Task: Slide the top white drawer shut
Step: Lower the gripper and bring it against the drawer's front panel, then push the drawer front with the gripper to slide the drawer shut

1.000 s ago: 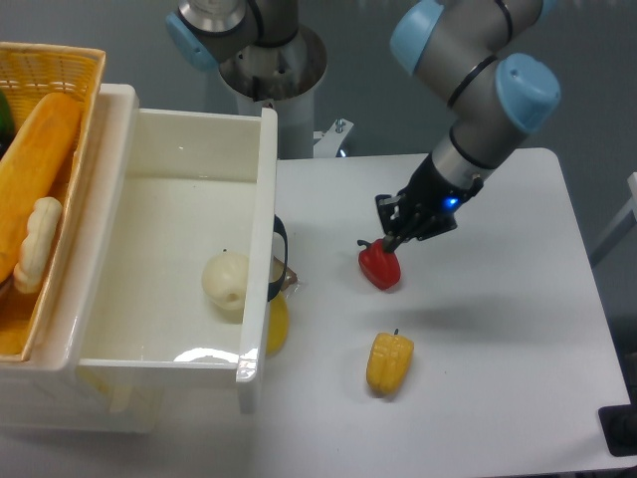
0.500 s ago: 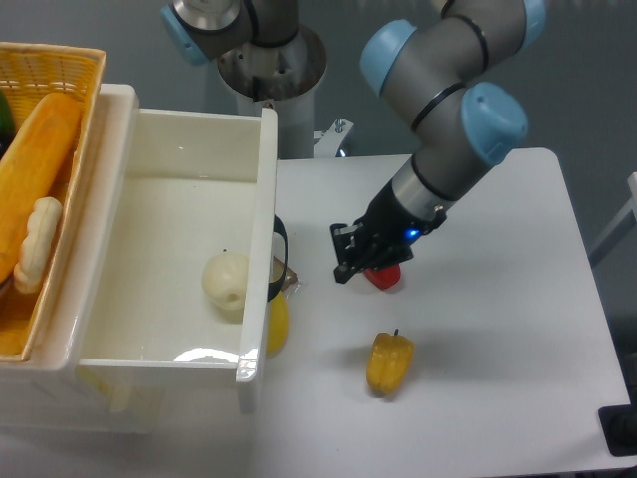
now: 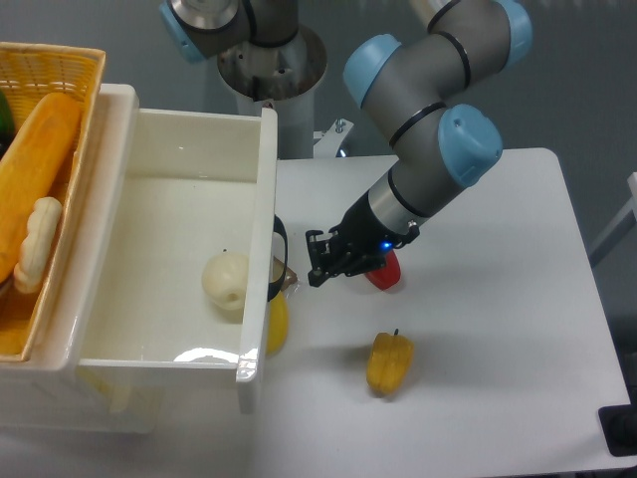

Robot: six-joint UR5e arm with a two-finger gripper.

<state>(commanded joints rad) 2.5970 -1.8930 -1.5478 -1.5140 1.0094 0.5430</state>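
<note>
The top white drawer is pulled out over the table, a glossy white box with thick walls. Its small black handle sticks out of the right front panel. Inside lies a pale round fruit. My gripper hovers well above the table just right of the handle, a short gap away from it. Its dark fingers look close together with nothing between them, but they are too small to judge.
A red pepper lies partly behind my wrist. A yellow pepper sits nearer the front. An orange-yellow object rests under the drawer's front panel. A wicker basket with food stands at the far left.
My arm has swept left across the table, from over the red pepper to a spot close beside the drawer's handle. The drawer and peppers have not moved.
</note>
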